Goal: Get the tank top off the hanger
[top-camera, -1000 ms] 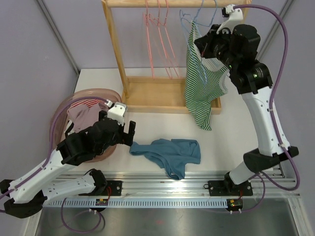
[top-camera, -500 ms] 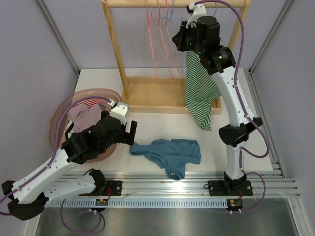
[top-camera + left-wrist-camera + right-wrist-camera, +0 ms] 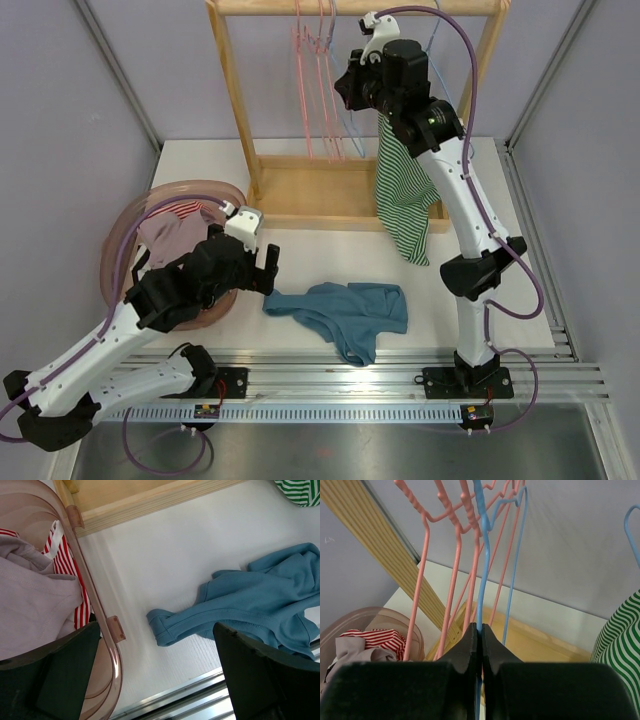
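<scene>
Your right gripper point(image 3: 480, 630) is pinched fully shut on the wire of a blue hanger point(image 3: 481, 555). It sits high on the rack point(image 3: 235, 100), just under the top bar, at 12 o'clock in the top view. The tank top point(image 3: 405, 195), striped green and white, hangs close by at the gripper's 4 o'clock, its hem reaching down past the rack's base. Its upper end is hidden behind the arm, so you cannot tell what it hangs from. Pink hangers point(image 3: 310, 90) dangle at the gripper's 9 o'clock.

Your left gripper point(image 3: 155, 642) is spread wide and holds nothing. It hovers well above the table point(image 3: 300, 250) at 8 o'clock in the top view, with the basket point(image 3: 130, 215) at its 9 o'clock and a crumpled blue shirt point(image 3: 345, 310) at its 3 o'clock.
</scene>
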### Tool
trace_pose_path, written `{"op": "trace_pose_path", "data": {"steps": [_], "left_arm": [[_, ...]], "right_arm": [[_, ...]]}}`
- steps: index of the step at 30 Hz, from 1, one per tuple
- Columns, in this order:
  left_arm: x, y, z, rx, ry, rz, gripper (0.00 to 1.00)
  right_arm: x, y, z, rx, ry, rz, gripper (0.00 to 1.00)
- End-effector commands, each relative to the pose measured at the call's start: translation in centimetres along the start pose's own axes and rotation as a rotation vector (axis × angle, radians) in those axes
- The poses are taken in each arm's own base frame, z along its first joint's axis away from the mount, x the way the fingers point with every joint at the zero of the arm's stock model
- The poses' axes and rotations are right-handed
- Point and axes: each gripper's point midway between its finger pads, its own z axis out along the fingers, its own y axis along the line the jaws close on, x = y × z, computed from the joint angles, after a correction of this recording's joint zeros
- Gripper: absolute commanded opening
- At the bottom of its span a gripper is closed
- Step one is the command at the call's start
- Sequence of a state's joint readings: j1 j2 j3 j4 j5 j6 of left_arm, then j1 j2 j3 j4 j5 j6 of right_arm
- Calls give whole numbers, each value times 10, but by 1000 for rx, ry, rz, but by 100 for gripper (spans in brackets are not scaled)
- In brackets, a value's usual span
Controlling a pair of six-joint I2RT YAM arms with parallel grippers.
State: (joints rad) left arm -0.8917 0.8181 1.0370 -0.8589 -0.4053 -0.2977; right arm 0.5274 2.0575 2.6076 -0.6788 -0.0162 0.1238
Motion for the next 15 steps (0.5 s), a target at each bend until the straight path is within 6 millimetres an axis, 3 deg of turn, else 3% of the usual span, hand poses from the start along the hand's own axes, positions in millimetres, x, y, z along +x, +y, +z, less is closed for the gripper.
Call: {"op": "trace_pose_path", "data": {"steps": [1, 5, 8, 9, 12, 13, 15], "left_arm": [[-19, -11, -3, 50, -49, -57, 99], [-25, -25, 1, 98, -46, -106, 99], [-26, -42, 8, 144, -40, -123, 99], [-26, -47, 10, 154, -38, -123, 99], [-22, -66, 21, 178, -8, -102, 99], [-20, -74, 30, 180, 6, -88, 99], [-15, -89, 36, 205, 26, -61, 99]], "right_arm": [[-22, 9, -16, -15, -66, -6, 9], [-28, 10, -30, -18, -84, -6, 41], [-33, 4, -45, 15, -91, -21, 56], [-29, 1, -48, 27, -79, -26, 71], [-42, 0, -80, 43, -102, -38, 93], [-42, 0, -88, 45, -101, -40, 99], [-41, 0, -111, 47, -95, -39, 99]]}}
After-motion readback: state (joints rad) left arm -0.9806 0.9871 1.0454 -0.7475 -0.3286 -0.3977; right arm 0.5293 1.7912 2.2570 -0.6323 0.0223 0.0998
